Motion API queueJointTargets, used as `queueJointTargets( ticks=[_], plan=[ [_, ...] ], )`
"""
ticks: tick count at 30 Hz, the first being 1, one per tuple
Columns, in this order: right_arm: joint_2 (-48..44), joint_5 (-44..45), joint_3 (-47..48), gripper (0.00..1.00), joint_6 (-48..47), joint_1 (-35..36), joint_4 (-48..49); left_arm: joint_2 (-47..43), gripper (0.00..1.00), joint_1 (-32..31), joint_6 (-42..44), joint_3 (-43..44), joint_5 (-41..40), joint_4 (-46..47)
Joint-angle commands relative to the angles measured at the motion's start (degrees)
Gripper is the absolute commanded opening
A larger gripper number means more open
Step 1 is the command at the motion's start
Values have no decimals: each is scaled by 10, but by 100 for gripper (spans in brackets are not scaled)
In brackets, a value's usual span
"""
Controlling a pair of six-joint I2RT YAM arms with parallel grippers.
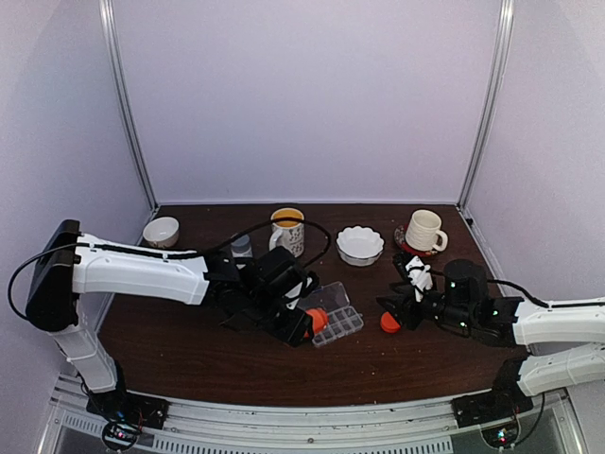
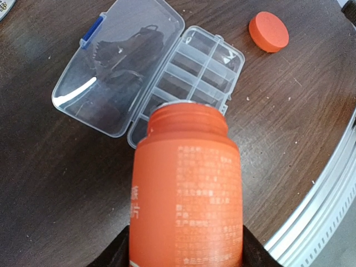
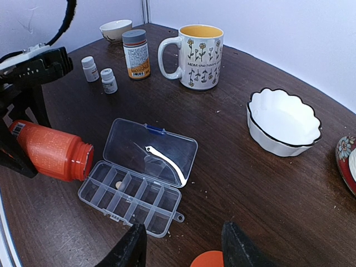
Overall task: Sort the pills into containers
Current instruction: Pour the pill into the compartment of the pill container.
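- Only the right wrist view shows a pill: one pale round pill [image 3: 118, 184] lies in one of the compartments [image 3: 133, 196], in the row next to the lid hinge, near the bottle end. In the left wrist view the bottle hides that spot.
- The flat clear plastic rectangular pill box [image 3: 167, 225] lies open on the dark brown wooden table [image 3: 250, 194]. Its smooth hinged lid [image 3: 153, 150], which has a blue latch, is folded flat. There are two rows of compartments, seemingly five to a row.
- The left gripper [image 2: 186, 253] is clamped on the orange plastic cylindrical bottle [image 2: 186, 189]. The left wrist view shows black fingers [image 2: 119, 250] pressed to both of its sides. The bottle is uncapped and tipped on its side, with its open mouth at the box's edge.
- The right gripper [image 3: 183, 245] has its two black fingers spread apart. One round orange bottle cap [image 3: 210, 258] lies on the table below them; they do not touch it.
- The right wrist view counts two small white bottles [image 3: 108, 79], one grey-capped bottle with an orange label [image 3: 135, 53], one white flowered ceramic mug with a yellow inside [image 3: 194, 55], one white scalloped bowl [image 3: 283, 119] and one small cream bowl [image 3: 115, 28].
- Only the top view shows the cream mug [image 1: 424, 230] whole, standing on a patterned red saucer at the back right.
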Motion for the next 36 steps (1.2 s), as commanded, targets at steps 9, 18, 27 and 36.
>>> queueJointTargets(
  ticks=[9, 18, 27, 36],
  plan=[
    [1, -3, 16, 50, -4, 4, -2, 14, 0, 4, 3, 0, 12, 13],
    [1, -2, 16, 50, -5, 5, -3, -6, 0, 4, 10, 14, 6, -8],
    [2, -3, 16, 50, -5, 6, -5, 47, 0, 6, -1, -14, 29, 28],
    [1, 0, 16, 50, -6, 6, -5, -11, 0, 5, 13, 25, -3, -32]
  ],
)
